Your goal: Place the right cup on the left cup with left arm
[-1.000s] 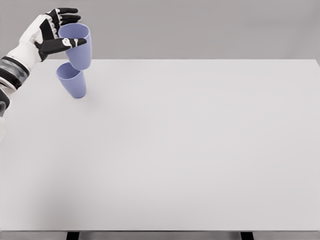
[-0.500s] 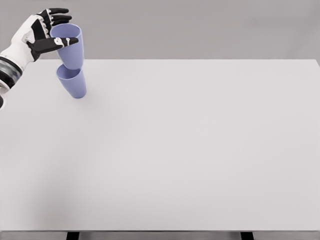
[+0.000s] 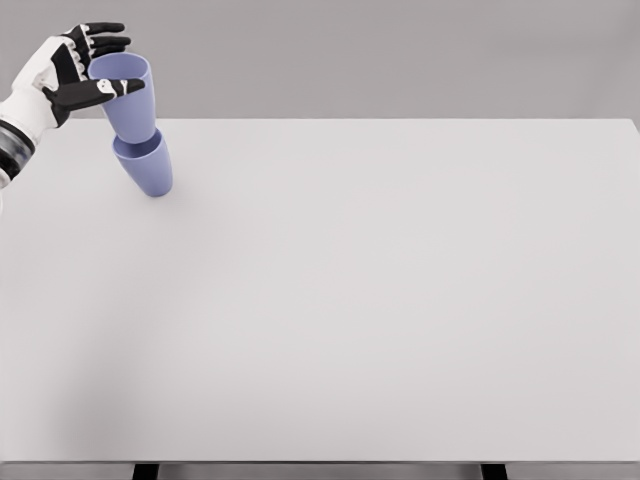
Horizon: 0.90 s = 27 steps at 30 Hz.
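At the bench's far left corner, the left hand grips the upper cup near its rim, fingers wrapped around, its base entering the lower cup; both look light, rigid, smooth plastic.

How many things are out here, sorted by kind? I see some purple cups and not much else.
Purple cups: 2, the upper cup held in the left hand and the lower cup standing on the table
Tables: 1
Robot hands in view: 1
Total: 4
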### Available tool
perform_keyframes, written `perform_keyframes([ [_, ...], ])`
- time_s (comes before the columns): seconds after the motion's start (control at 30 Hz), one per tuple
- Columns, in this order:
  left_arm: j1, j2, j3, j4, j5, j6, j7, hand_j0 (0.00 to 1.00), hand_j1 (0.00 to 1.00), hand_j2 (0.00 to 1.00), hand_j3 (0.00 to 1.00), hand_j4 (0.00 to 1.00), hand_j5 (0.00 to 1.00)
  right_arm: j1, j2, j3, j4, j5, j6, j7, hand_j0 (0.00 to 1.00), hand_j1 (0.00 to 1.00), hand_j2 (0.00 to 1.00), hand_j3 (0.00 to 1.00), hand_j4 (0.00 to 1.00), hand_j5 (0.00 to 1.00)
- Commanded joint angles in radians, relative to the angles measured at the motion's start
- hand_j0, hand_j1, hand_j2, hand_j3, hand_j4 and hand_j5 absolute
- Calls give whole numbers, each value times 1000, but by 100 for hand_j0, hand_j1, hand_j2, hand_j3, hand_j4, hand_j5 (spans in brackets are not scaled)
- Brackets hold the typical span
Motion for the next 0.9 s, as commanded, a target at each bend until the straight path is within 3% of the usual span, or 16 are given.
perform_keyframes([
  [0.0, 0, 1, 0, 3, 2, 0, 1, 68, 68, 68, 68, 68, 68, 0, 0, -1, 0, 0, 0, 0, 100, 100, 100, 100, 100, 100],
  [0.87, -2, -7, 0, 49, -2, 0, 1, 68, 68, 68, 68, 68, 68, 0, 0, -1, 0, 0, 0, 0, 100, 100, 100, 100, 100, 100],
])
